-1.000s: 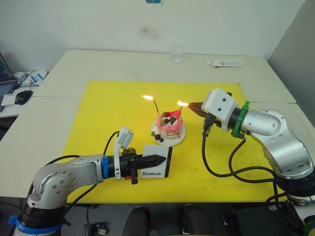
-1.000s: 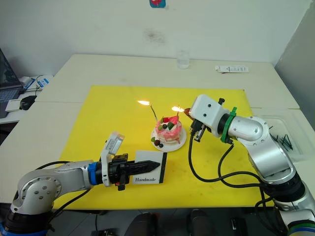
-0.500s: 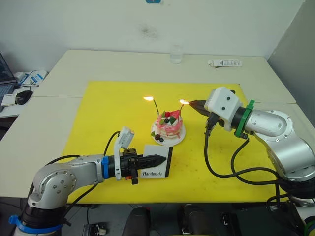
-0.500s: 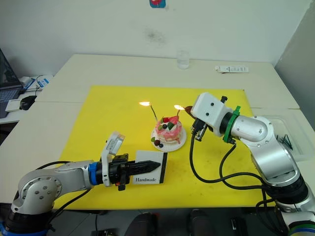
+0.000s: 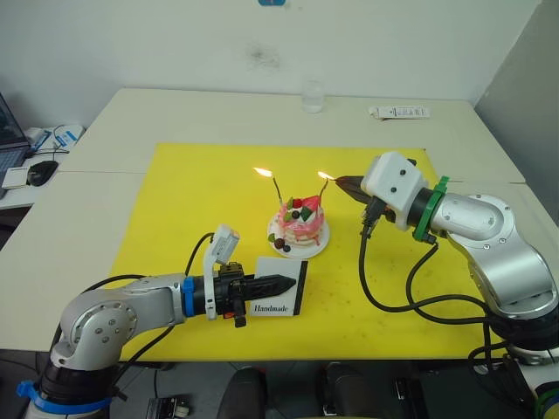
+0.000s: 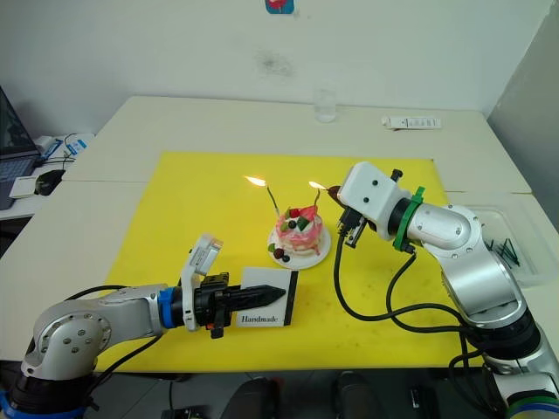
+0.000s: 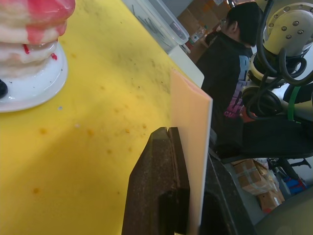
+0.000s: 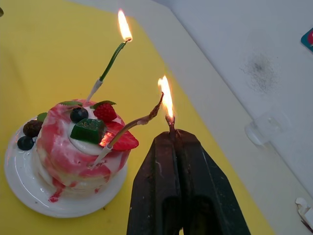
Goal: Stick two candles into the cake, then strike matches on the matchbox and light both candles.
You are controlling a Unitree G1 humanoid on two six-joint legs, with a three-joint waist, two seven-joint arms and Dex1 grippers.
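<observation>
A: Where's the cake (image 5: 300,225)?
B: Mid yellow mat (image 5: 175,201) on the counter (image 5: 175,109), on its white plate (image 8: 19,186). Two candles in it: far candle (image 8: 110,63) lit; near candle (image 8: 132,122) has its tip beside the burning match (image 8: 170,122).

A: Tools?
B: Right tool (image 8: 172,133) clamped on the match stub. Left tool (image 7: 188,142) clamped on the matchbox (image 5: 281,285), held above the mat.

A: Handling?
B: Candles look thin, bendy, fragile; grip low by the white end. The match is light and brittle, flame close to the fingertips.

A: Change since a second ago?
B: Right tool barely moved; the flame sits about where it was. Left arm and matchbox unchanged.
</observation>
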